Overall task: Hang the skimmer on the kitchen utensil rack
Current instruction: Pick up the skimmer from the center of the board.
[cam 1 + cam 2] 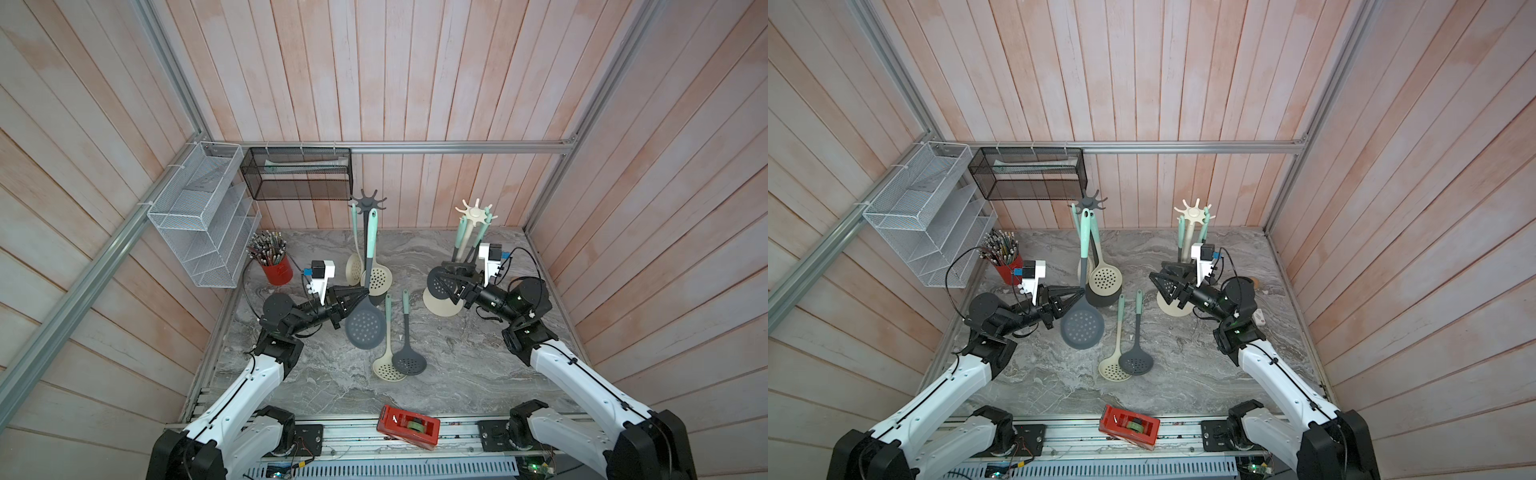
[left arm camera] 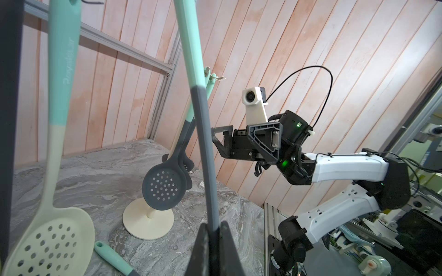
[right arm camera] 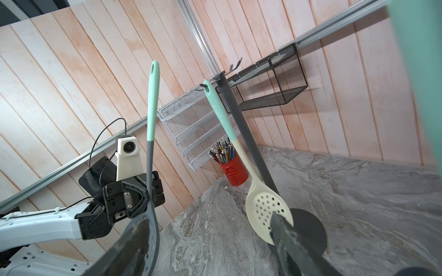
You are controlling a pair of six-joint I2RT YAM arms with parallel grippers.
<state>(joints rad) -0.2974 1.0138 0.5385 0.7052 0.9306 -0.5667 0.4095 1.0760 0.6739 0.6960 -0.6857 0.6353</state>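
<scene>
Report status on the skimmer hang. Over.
Left claw shut on grey skimmer, handle tip up beside dark rack, not hooked. Right claw open by cream rack. Cream skimmer hangs close alongside.

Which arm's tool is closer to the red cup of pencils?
Left. The left tool, gripping the dark skimmer, is close to the red cup; the right tool is far off beside the cream rack.

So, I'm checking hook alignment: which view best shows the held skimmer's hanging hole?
Right wrist: the skimmer's hanging hole stands clear against the wall. Both top views show it small near the rack; left wrist crops it.
</scene>
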